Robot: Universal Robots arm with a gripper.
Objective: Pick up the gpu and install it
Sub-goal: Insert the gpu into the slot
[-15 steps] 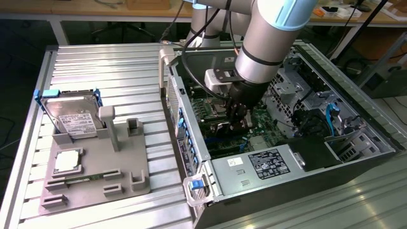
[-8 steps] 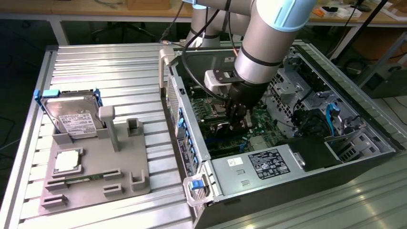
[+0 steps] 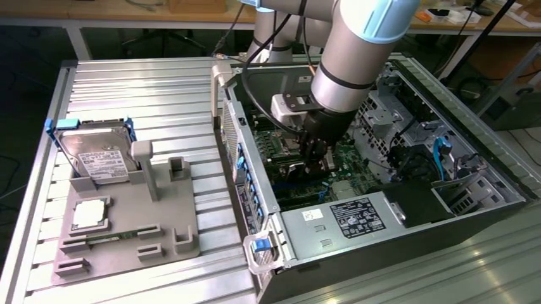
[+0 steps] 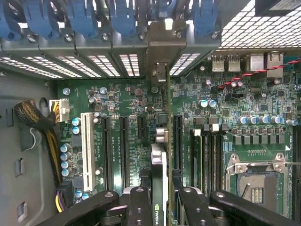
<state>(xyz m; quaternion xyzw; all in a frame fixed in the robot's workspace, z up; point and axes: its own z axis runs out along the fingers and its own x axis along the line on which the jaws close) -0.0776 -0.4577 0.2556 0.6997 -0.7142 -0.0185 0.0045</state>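
Inside the computer case point(image 3: 473, 190), fingers point(image 4: 140, 207) clamp the gpu point(image 4: 159, 174) — edge-on over the motherboard point(image 4: 235, 122).

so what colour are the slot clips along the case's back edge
Blue, clearest in the wrist view: slot clips above the motherboard.

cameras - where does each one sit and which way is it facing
Exterior view: sits high off the arm, looks down at the open computer case and the grey fixture tray holding a hard drive; the arm and gripper reach into the case.
Wrist view: sits on the wrist, looks straight at the motherboard; the gripper holds the gpu edge-on over the slots.
Shared: gripper, motherboard, case interior.
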